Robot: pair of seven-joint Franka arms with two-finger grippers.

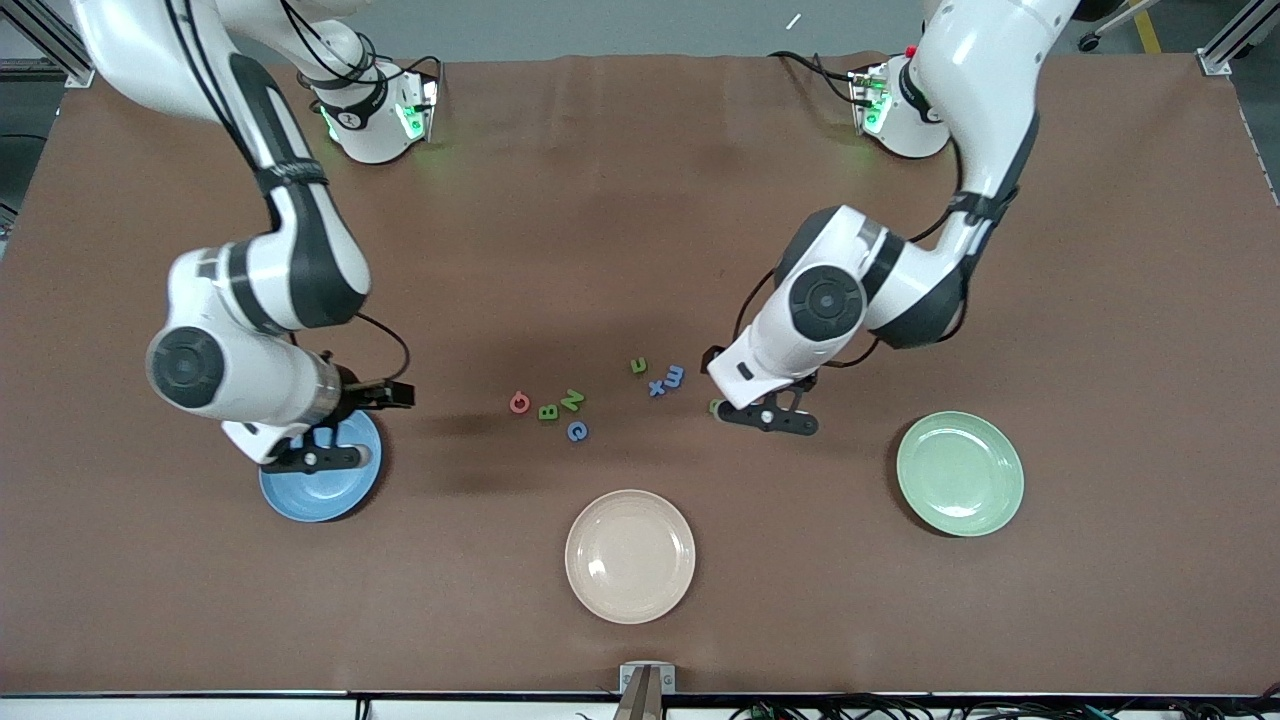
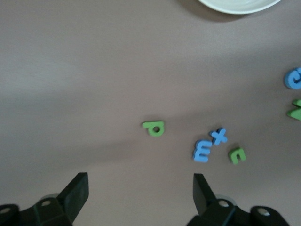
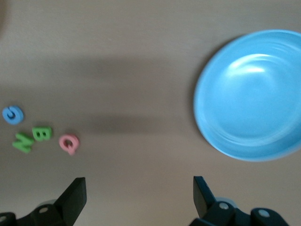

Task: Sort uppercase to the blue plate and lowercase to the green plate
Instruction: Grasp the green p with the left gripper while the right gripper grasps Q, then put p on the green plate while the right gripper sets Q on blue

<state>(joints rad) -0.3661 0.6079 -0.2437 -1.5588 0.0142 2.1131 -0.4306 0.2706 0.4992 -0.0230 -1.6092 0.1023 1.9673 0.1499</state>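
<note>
Four capitals clustered mid-worktop, lying flat: pink-red Q (image 1: 519, 402) toward the right arm's end, green B (image 1: 548, 411) beside it, green N (image 1: 571, 399) next, blue G (image 1: 577, 431) a little nearer the front camera than the N. Row of Q, B and N running roughly along the worktop's length.

Lowercase group close by, toward the left arm's end: green u (image 1: 638, 366), blue x (image 1: 656, 387), blue m (image 1: 675, 375) just beside the x, apparently touching it. Green p (image 1: 715, 406) apart from these, half hidden in the front view beside the left end effector (image 1: 768, 419); in the left wrist view, green p (image 2: 154, 128) flat, stem lying sideways, ring end pointing toward the m.

Left end effector well above the brown worktop (image 1: 640, 200), spread wide, nothing held. Right end effector (image 1: 318, 458) over the blue plate (image 1: 325, 500), likewise wide open and empty.

Blue plate at the right arm's end, green plate (image 1: 960, 473) at the left arm's end, cream plate (image 1: 630, 556) between them, nearer the front camera. No letters on any plate.
</note>
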